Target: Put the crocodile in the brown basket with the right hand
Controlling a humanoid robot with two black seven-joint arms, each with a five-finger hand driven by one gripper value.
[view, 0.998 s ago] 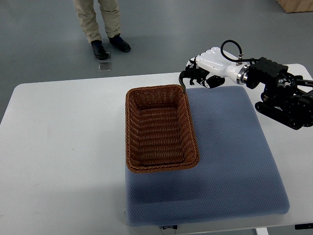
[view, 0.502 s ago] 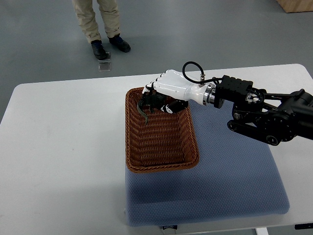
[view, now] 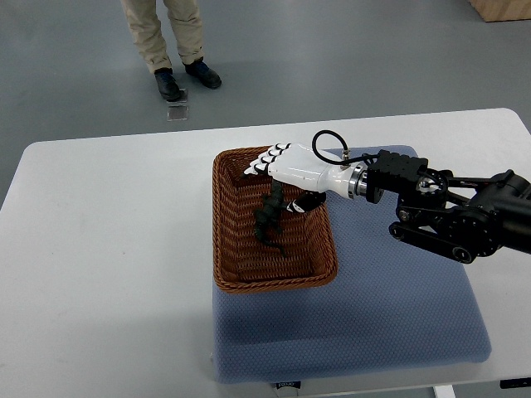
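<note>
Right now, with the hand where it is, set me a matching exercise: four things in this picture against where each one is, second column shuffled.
Things:
1. crocodile
2. brown basket
3. right hand
4. person

Places:
A. standing beyond the far edge of the table
B. lying inside the basket
C. spread open over the basket's far end
D. on the left part of the blue pad

Pairs: 1-B, 2-D, 3-C, 4-A.
</note>
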